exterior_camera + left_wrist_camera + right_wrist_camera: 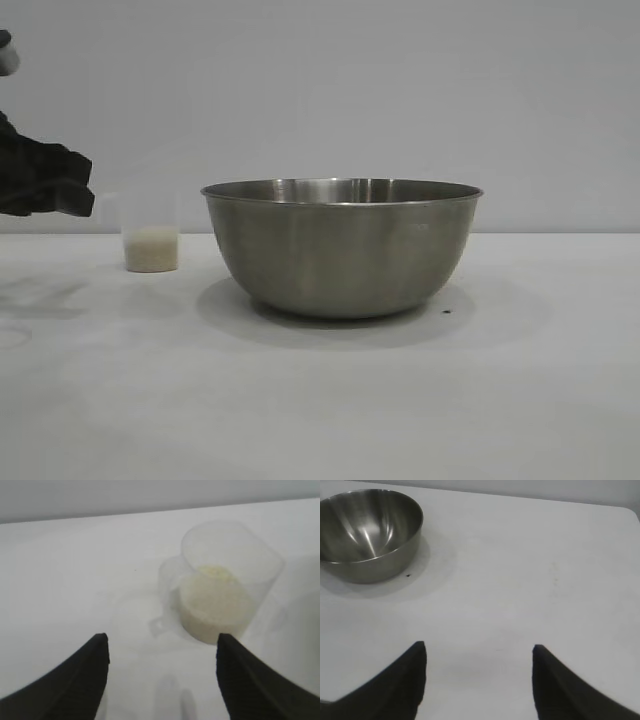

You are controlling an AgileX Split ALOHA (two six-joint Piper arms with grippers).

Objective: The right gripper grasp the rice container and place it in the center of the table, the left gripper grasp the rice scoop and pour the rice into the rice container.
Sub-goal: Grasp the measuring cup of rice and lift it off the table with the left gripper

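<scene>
The steel rice container [342, 250] stands upright in the middle of the white table [320, 400]; the right wrist view also shows the rice container [367, 532], and nothing is in it. To its left stands the clear rice scoop [150, 237], holding rice [151, 250] in its lower part. My left gripper [60, 185] hovers at the left edge, just left of the scoop. In the left wrist view the left gripper [162, 640] is open, with the rice scoop [220, 587] and its rice [216, 600] just beyond the fingertips. My right gripper [479, 647] is open over bare table, well away from the bowl.
A tiny dark speck [446, 311] lies on the table by the bowl's right side. A plain grey wall [400, 90] runs behind the table. The table's far edge [632, 515] shows in the right wrist view.
</scene>
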